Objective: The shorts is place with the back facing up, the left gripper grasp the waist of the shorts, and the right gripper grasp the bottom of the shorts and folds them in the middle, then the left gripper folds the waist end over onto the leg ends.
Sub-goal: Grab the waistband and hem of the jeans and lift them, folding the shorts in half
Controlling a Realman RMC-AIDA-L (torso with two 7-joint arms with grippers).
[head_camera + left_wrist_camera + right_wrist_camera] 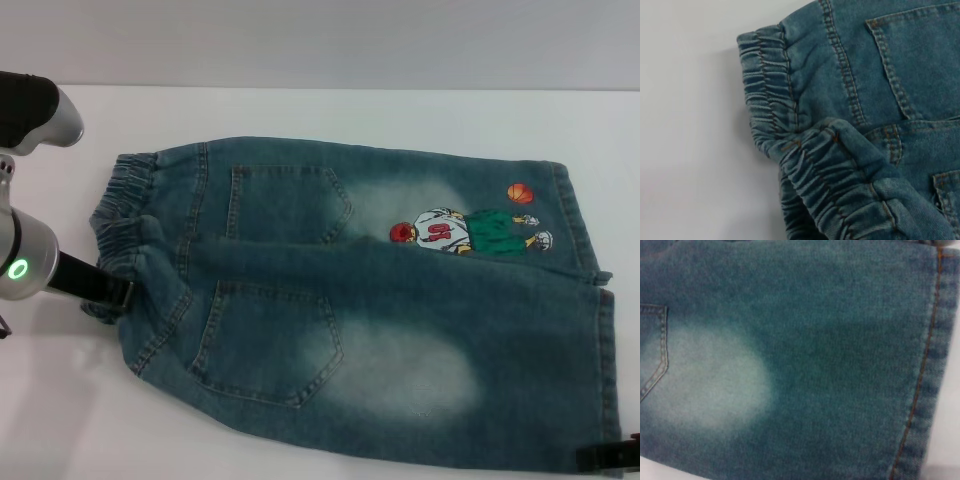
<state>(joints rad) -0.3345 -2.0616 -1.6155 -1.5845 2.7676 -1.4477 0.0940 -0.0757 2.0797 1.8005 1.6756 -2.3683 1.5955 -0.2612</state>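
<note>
The blue denim shorts [370,300] lie flat, back up, with both patch pockets showing. The ruffled waist [125,215] is at the left. The leg ends [590,290] are at the right, and the far leg carries the cartoon print [470,230]. My left gripper [108,295] is at the near part of the waist, its black claw touching the band's edge. The left wrist view shows the waist [770,100] bunched up at its near half. Only a black sliver of my right gripper [610,456] shows, by the near leg's hem corner. The right wrist view shows that stitched hem [925,365].
The shorts rest on a white table [300,110] that shows bare behind and to the left of them. The near leg's inner edge slightly overlaps the far leg along the middle.
</note>
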